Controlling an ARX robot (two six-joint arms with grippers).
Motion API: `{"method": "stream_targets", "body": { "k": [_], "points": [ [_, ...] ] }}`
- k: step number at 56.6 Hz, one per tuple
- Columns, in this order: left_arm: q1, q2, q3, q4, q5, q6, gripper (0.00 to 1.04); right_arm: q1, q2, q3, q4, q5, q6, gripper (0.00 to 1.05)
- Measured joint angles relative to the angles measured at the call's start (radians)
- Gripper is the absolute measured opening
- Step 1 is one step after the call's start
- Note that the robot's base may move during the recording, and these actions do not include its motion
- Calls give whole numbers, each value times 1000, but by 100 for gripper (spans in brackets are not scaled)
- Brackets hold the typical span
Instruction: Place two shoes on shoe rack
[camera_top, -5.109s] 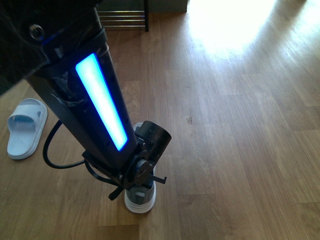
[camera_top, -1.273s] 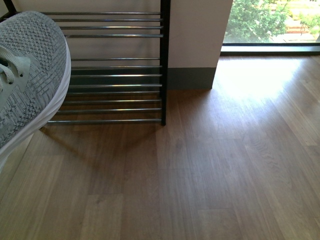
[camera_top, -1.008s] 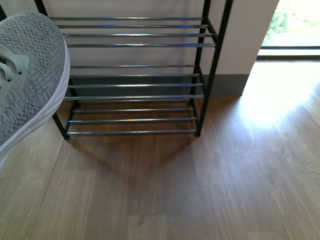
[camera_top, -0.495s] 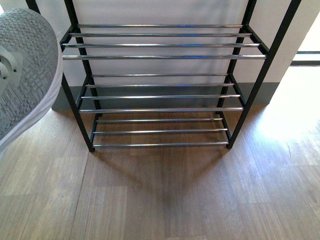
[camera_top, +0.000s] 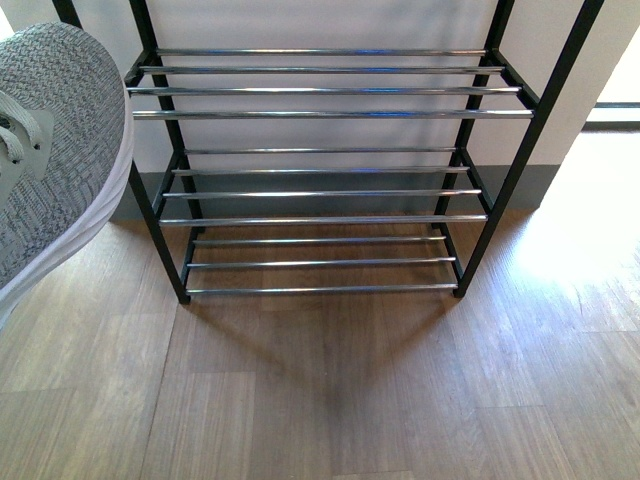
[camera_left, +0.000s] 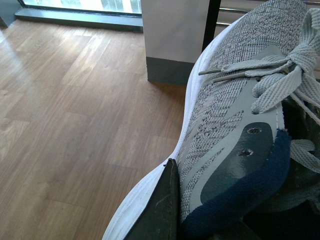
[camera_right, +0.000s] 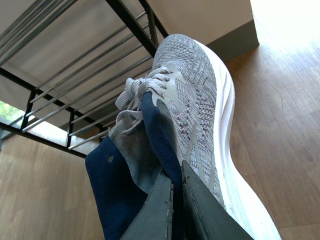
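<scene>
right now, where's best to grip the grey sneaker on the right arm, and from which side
Probably the collar wall, as the right gripper has the grey sneaker: come from the open top, one finger inside on the navy lining, one outside on the knit. That wall is thin and free-standing; toe and sole look too broad.

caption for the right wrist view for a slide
Right gripper pinching a grey sneaker by its collar, shoe rack behind.

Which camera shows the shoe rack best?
The front view: the shoe rack spans it, three tiers clear. The right wrist view shows its bars behind a sneaker; the left wrist view, just a corner.
</scene>
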Motion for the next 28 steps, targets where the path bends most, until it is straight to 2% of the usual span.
{"method": "stream_targets", "body": {
  "k": [28],
  "points": [
    [0, 0, 0, 0, 3, 0, 2, -1, 0, 0, 0, 3, 0, 1]
  ]
}}
